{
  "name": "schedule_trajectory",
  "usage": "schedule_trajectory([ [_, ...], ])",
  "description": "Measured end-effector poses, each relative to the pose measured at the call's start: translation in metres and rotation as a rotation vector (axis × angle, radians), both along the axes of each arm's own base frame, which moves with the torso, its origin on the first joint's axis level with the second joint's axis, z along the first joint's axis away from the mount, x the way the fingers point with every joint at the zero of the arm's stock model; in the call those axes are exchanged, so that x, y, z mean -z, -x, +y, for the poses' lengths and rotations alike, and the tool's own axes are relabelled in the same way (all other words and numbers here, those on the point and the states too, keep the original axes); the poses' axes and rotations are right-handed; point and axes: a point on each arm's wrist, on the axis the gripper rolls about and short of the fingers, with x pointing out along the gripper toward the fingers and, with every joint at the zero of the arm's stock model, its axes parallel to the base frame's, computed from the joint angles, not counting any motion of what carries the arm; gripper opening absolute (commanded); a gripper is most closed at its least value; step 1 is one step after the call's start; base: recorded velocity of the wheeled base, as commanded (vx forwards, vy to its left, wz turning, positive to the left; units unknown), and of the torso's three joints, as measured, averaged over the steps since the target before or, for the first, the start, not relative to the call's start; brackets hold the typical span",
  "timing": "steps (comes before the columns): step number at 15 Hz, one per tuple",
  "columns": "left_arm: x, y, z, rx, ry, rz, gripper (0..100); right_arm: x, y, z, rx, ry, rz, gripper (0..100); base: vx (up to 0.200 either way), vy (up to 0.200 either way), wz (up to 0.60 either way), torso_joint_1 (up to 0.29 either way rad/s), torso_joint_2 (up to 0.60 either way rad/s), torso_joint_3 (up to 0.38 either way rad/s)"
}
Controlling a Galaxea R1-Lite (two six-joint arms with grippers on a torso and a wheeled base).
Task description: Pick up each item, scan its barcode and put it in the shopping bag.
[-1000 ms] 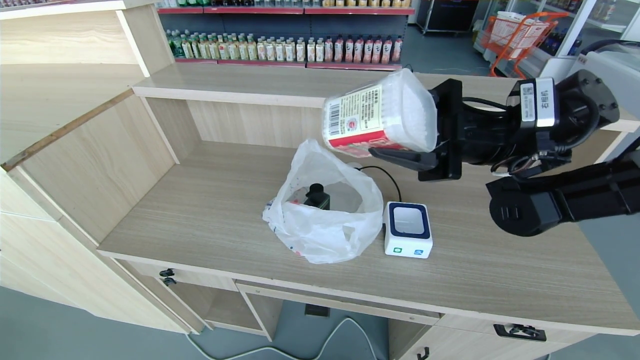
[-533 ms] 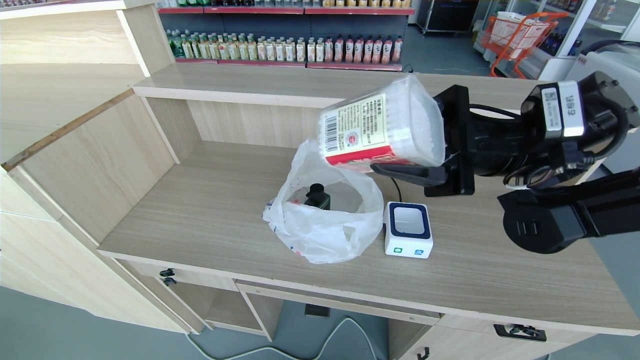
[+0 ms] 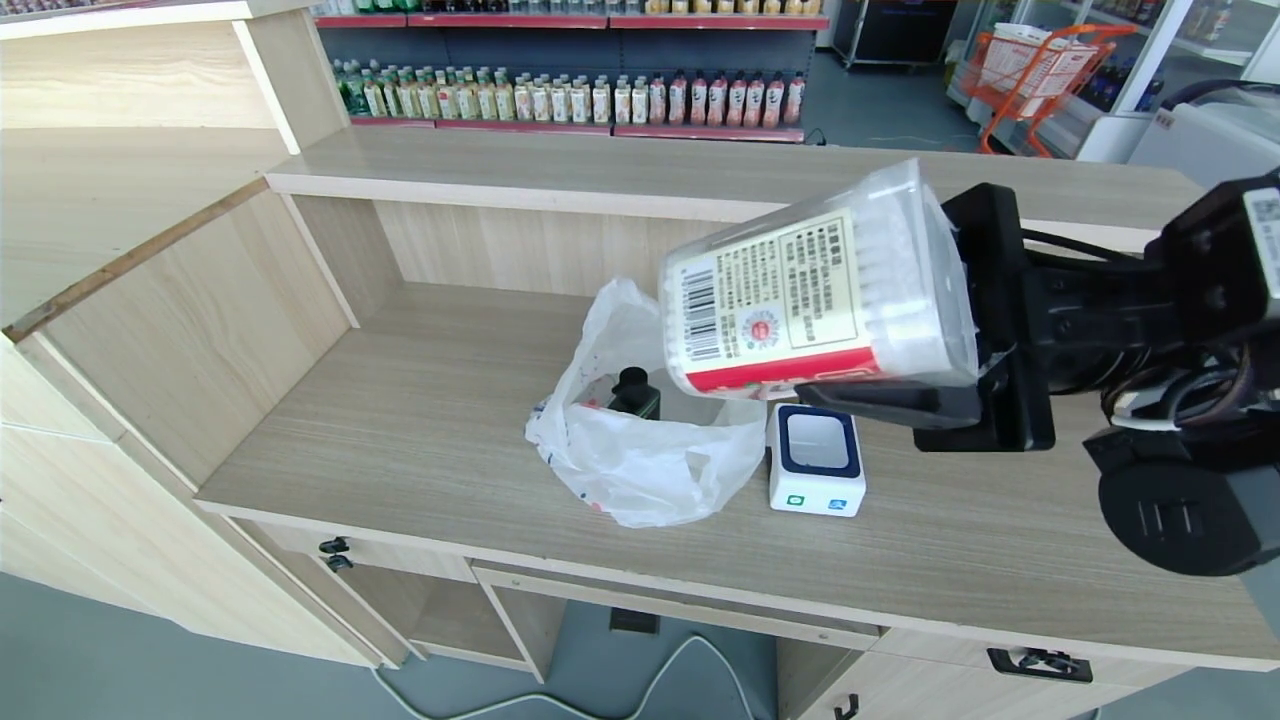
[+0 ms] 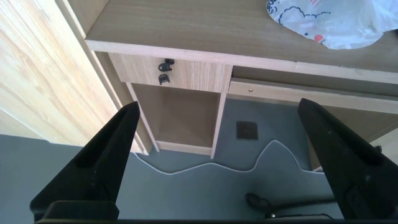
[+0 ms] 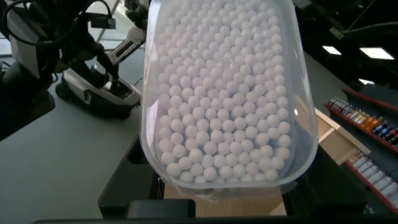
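My right gripper [image 3: 905,335] is shut on a clear tub of cotton swabs [image 3: 815,295] with a red-and-white label and a barcode facing the head camera. The tub hangs tilted above the counter, over the white barcode scanner [image 3: 817,459] and the right edge of the white shopping bag [image 3: 645,435]. In the right wrist view the tub's clear end [image 5: 227,93] shows rows of white swab tips. The bag stands open with a dark bottle [image 3: 633,392] inside. My left gripper [image 4: 227,162] hangs open below the counter's front edge, over the floor, holding nothing.
The wooden counter [image 3: 420,420] has a raised back ledge [image 3: 500,165] and a side wall on the left. A black cable [image 3: 775,350] runs from the scanner. Drawers [image 4: 186,71] sit under the counter. Drink shelves [image 3: 570,95] and an orange cart [image 3: 1040,70] stand beyond.
My right arm has carried the tub toward the head camera and rightward and turned it a little. The bag and scanner have stayed put.
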Motion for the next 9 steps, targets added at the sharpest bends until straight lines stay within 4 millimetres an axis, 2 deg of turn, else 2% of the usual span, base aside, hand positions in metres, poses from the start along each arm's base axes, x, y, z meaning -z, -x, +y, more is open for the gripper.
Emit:
schedule_trajectory([
  [9,0.000,0.000,0.000,0.000,0.000,0.000,100,-0.009,0.026,-0.027,0.047,-0.008,-0.017,0,0.000,0.000,0.00,0.000,0.00,0.000],
])
